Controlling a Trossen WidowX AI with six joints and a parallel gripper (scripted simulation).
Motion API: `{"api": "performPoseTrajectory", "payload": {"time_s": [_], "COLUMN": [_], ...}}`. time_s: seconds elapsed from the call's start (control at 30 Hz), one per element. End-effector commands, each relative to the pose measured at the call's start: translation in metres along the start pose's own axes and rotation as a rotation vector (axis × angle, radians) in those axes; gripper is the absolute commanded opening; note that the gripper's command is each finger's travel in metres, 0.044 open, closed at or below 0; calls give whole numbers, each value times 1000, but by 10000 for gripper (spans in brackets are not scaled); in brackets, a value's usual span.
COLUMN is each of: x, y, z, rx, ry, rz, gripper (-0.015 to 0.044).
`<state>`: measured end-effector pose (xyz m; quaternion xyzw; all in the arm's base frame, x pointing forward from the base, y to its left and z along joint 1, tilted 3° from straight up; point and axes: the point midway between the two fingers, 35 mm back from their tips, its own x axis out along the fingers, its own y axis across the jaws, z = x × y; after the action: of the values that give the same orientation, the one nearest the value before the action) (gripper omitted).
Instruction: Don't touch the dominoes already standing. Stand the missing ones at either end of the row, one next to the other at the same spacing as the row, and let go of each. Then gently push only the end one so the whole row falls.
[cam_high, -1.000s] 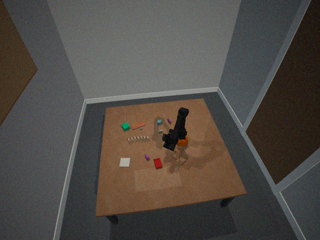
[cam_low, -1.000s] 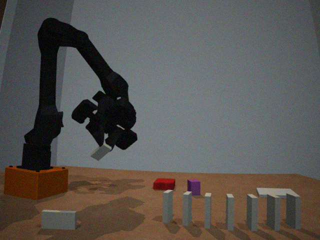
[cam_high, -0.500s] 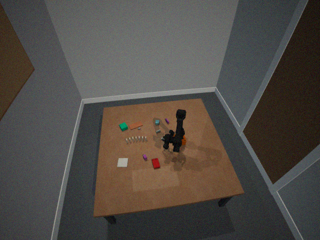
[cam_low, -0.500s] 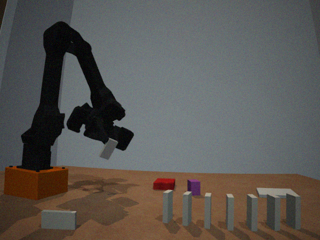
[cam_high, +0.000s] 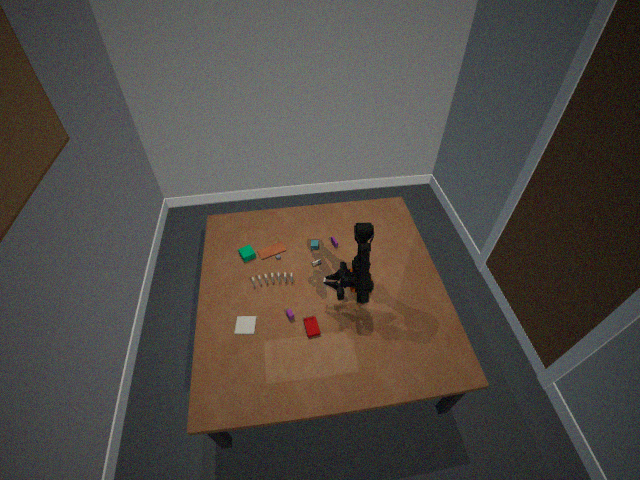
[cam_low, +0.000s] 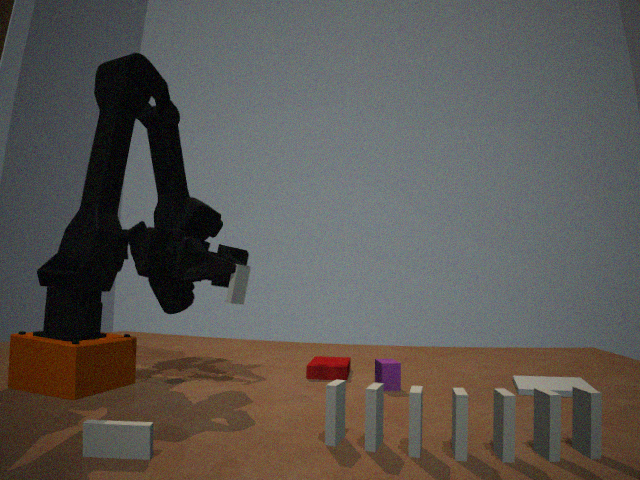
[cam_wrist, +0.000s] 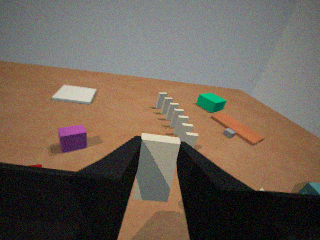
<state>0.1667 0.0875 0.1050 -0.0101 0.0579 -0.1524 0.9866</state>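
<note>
My gripper (cam_high: 325, 280) (cam_low: 238, 266) (cam_wrist: 159, 144) is shut on a white domino (cam_low: 238, 285) (cam_wrist: 158, 167), held nearly upright in the air between the arm's base and the row. Several white dominoes stand in a slightly curved row; the one nearest the base (cam_high: 292, 278) (cam_low: 335, 413) (cam_wrist: 189, 139) and the one at the far end (cam_high: 253, 282) (cam_low: 587, 422) (cam_wrist: 161, 100) are both upright. Another white domino (cam_high: 316, 262) (cam_low: 117, 439) lies on its long side on the table, apart from the row. In the wrist view the held domino and fingers partly cover the near end of the row.
A purple block (cam_high: 290, 313) (cam_low: 387, 374) (cam_wrist: 73, 138), red block (cam_high: 311, 326) (cam_low: 328, 368) and white slab (cam_high: 245, 324) (cam_low: 555, 385) (cam_wrist: 75, 94) lie on one side. A green block (cam_high: 247, 253) (cam_wrist: 211, 102), orange strip (cam_high: 272, 250) (cam_wrist: 237, 128), small grey cube (cam_high: 278, 256) (cam_wrist: 229, 133) and teal block (cam_high: 314, 244) lie on the other.
</note>
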Motion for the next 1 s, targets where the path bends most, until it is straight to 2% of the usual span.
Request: {"api": "performPoseTrajectory", "payload": {"time_s": [0.0,0.77,0.97], "x": [-7,-7,-5], "y": [7,7,9], "z": [1,1,-15], "rx": [35,37,36], "ry": [-69,-71,-66], "rz": [129,134,133], "gripper": [107,107,107]}}
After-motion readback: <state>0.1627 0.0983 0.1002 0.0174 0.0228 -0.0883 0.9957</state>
